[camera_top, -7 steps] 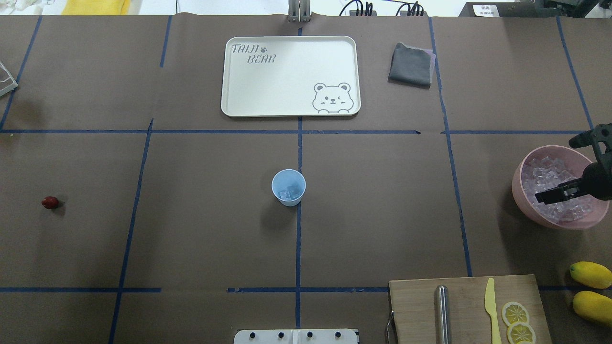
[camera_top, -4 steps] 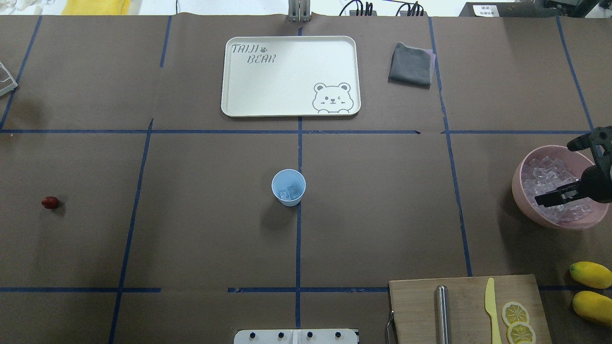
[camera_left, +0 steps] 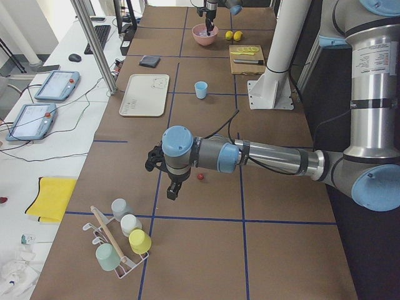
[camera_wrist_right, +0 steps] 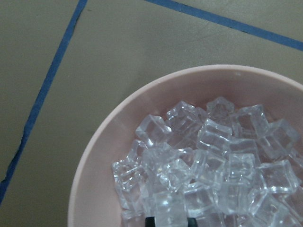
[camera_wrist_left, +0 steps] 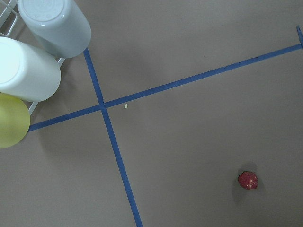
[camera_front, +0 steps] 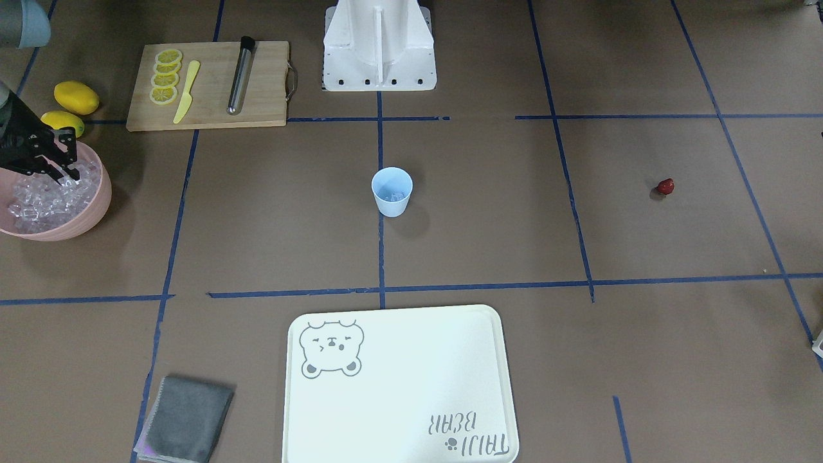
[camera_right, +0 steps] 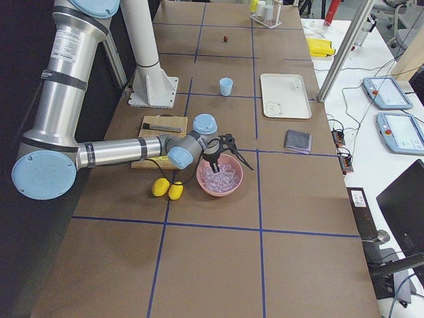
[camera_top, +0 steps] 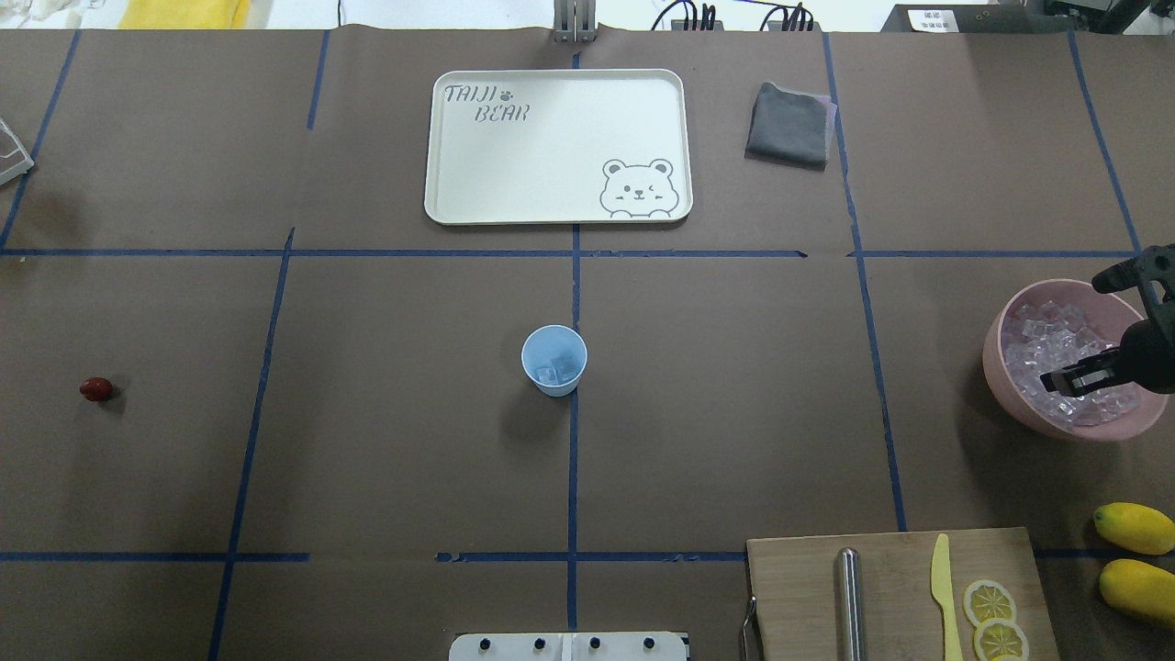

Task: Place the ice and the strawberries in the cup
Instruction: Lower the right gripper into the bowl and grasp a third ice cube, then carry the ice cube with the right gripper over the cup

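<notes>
The pale blue cup [camera_top: 553,360] stands at the table's middle with a few ice cubes in it; it also shows in the front view [camera_front: 391,191]. The pink bowl [camera_top: 996,340] at the right edge is full of ice [camera_top: 1037,344]. My right gripper [camera_top: 1069,378] is closed on an ice cube, its tips down among the ice [camera_wrist_right: 213,161] in the bowl. The strawberry [camera_top: 95,389] lies alone at the far left and shows in the left wrist view [camera_wrist_left: 247,180]. My left gripper [camera_left: 172,190] hovers near the strawberry [camera_left: 200,176]; I cannot tell whether it is open.
A white bear tray [camera_top: 551,147] and a folded grey cloth [camera_top: 789,124] lie at the back. A cutting board [camera_top: 900,588] with lemon slices, a yellow knife and a metal rod is front right, with two lemons [camera_top: 1134,528] beside it. A rack of cups [camera_left: 119,240] stands at the left end.
My right gripper has drawn back a little to the right and sunk lower into the ice in the pink bowl. Cup and strawberry have not moved.
</notes>
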Controlling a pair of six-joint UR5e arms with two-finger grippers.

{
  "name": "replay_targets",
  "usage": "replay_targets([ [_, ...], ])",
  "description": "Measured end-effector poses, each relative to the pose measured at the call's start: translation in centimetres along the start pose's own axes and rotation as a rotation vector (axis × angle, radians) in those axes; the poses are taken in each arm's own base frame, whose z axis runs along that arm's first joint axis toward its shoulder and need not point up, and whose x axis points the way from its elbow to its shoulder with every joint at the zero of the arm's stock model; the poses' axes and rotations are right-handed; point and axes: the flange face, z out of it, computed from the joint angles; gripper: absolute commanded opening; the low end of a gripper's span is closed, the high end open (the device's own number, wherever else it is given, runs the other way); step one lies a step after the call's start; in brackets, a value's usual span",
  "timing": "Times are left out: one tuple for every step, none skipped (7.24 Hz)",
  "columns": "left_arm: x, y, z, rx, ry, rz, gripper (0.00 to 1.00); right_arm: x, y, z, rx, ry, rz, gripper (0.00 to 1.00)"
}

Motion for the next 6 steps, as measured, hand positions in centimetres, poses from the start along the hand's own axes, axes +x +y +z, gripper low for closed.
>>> replay_targets([
  [0.0,0.0,0.0,0.0,0.0,0.0,1.0,-0.2,0.2,-0.6,0.006,-0.002,-0.002,0.06],
  [0.0,0.0,0.0,0.0,0.0,0.0,1.0,-0.4,0.1,-1.3,0.017,-0.005,-0.002,0.06],
  [0.0,0.0,0.0,0.001,0.0,0.001,1.0,-0.6,-0.3,-2.4,0.035,-0.011,0.001,0.05],
  [0.0,0.0,0.0,0.001,0.0,0.001,1.0,-1.2,-1.1,-3.9,0.046,-0.021,0.01,0.03],
  [0.0,0.0,0.0,0.001,0.0,0.001,1.0,-2.5,-2.8,-5.6,0.044,-0.025,0.028,0.02],
  [0.0,0.0,0.0,0.001,0.0,0.001,1.0,-5.2,-6.2,-7.2,0.03,-0.02,0.047,0.01],
])
